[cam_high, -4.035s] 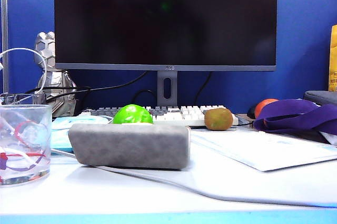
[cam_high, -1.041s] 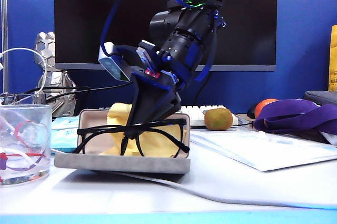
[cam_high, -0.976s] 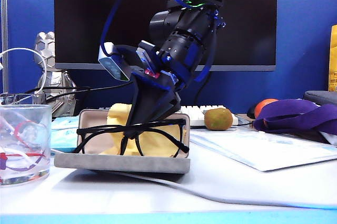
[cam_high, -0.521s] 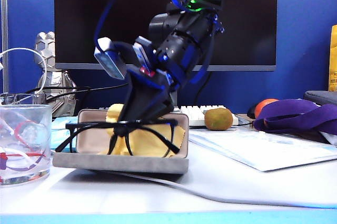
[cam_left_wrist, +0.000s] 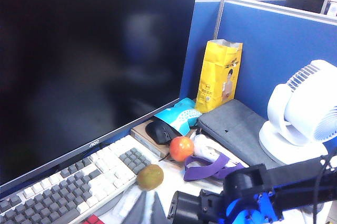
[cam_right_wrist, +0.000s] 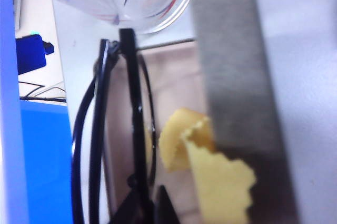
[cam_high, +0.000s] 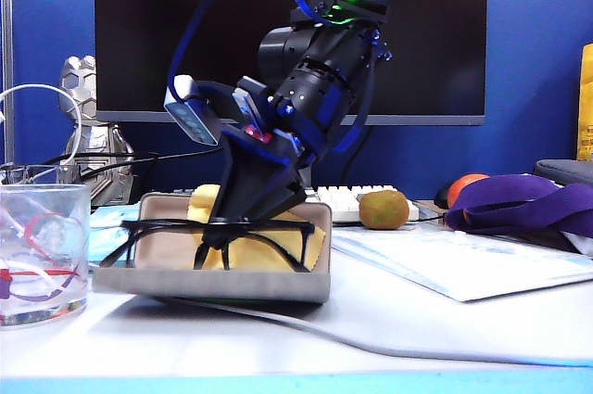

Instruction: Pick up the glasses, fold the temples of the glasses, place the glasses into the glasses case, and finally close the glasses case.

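Note:
The glasses case (cam_high: 213,285) lies open on the table, its tan lining up and a yellow cloth (cam_high: 269,250) inside. The black-framed glasses (cam_high: 218,241) rest across its opening. My right gripper (cam_high: 218,229) points down onto their middle. In the right wrist view the glasses (cam_right_wrist: 134,108) run between the fingers of the right gripper (cam_right_wrist: 146,208), whose jaws stand slightly apart over the case (cam_right_wrist: 226,66). How the temples lie I cannot tell. My left gripper (cam_left_wrist: 149,200) hangs above the keyboard (cam_left_wrist: 79,182), jaws shut and empty.
A clear cup (cam_high: 42,250) stands left of the case. Behind it are a keyboard (cam_high: 347,199), a kiwi (cam_high: 384,209) and a monitor (cam_high: 292,32). Papers (cam_high: 463,264) and a purple cloth (cam_high: 519,204) lie to the right. A cable (cam_high: 371,343) crosses the front.
Over the last second the right gripper has moved left and down with the glasses, which now sit lower in the case. The case has tipped slightly. Four seconds ago the case was shut.

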Available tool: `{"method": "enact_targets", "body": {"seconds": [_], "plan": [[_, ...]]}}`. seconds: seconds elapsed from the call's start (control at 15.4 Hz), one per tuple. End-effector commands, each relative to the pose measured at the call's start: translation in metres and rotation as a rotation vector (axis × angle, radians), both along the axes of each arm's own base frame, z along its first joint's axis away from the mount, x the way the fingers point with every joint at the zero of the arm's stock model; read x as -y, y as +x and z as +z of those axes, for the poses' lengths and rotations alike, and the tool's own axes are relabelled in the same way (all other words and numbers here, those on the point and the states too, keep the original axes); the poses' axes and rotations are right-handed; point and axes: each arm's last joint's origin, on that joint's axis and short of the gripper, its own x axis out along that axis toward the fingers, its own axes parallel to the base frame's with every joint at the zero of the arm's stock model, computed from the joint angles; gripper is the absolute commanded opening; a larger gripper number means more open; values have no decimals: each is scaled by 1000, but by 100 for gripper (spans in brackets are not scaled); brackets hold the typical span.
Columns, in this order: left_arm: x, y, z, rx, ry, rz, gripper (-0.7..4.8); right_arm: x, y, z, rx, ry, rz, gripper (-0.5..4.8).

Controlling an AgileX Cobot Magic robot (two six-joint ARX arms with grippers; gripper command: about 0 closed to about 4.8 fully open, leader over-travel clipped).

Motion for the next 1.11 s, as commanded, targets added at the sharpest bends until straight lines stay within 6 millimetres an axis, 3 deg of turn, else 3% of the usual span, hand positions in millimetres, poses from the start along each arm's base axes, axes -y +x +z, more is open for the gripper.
{"method": "enact_targets", "body": {"seconds": [0.07,0.39,0.78,1.11], "plan": [[0,-1,1,10,2,0,-5,-1,-3,-9,-28,-44,-7,154],[0,-1,1,9,3,0,-5,-1,-5,-5,2,-76,-9,159],[0,1,-1,3,17,-1,-5,2,-9,29,124,-30,-22,185],[0,1,-1,2,17,-1,-5,1,-9,30,168,-52,-32,164]]}}
